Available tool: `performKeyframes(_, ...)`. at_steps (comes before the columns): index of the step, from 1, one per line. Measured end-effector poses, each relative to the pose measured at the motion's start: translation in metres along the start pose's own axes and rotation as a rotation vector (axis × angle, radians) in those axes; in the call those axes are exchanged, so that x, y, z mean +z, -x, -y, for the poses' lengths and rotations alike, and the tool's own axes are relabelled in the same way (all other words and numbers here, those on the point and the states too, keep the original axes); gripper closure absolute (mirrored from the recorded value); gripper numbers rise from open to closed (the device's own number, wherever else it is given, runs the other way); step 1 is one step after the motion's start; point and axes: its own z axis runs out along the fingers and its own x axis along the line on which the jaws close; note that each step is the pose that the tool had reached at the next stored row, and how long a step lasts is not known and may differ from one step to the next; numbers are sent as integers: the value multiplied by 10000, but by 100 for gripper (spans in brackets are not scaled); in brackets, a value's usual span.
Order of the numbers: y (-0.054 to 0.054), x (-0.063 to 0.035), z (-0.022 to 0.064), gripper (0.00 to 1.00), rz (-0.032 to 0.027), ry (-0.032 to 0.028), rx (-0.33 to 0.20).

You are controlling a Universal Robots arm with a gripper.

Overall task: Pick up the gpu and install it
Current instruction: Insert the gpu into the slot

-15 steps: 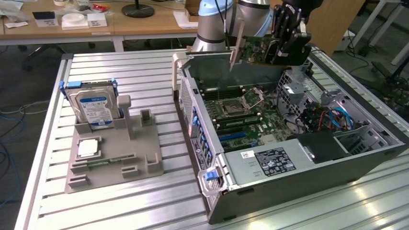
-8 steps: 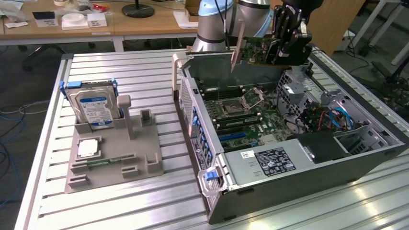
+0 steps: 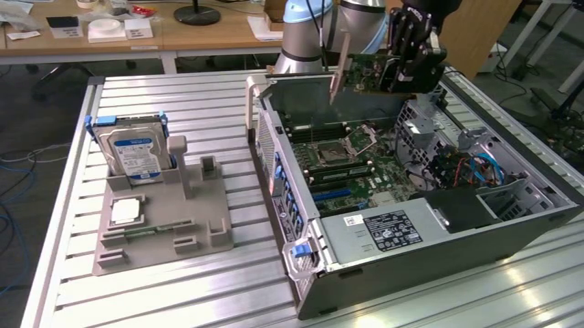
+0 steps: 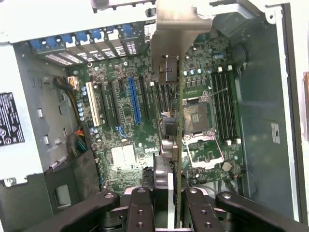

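Gpu (image 3: 365, 68) hangs in my grip above the open computer case (image 3: 511, 205), edge-on and upright, its silver end bracket (image 3: 340, 72) pointing down toward the case's rear wall, at the far side of the slatted tabletop (image 3: 182, 287). My fingers (image 4: 140, 212) are drawn in narrow, pinching the card across its thin faces from above; my gripper (image 4: 164, 208) sits right over its top edge. In the wrist view the card runs as a thin line from my fingertips down over the motherboard (image 4: 120, 121), with the bracket reaching toward the slot openings at the back of the case, and the long blue expansion slot (image 4: 133, 99) lying a little to one side of it.

I judge it a light, stiff thing, but fragile: the board would not like bending, and the cooler and small parts on its faces should not be squeezed. Holding it by the bare upper edge, as I do, seems the safest place, though a thin flat card could twist or slip between the pads if it meets resistance.

On the tabletop's other half stands the grey parts holder (image 3: 164, 219), well apart, with the hard drive (image 3: 133, 154) upright in its far corner.
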Motion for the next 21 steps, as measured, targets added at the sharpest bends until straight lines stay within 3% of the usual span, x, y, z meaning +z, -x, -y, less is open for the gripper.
performKeyframes(15,-1,32,0,72,81,98,-2692)
performKeyframes(21,-1,34,0,72,86,103,-2814)
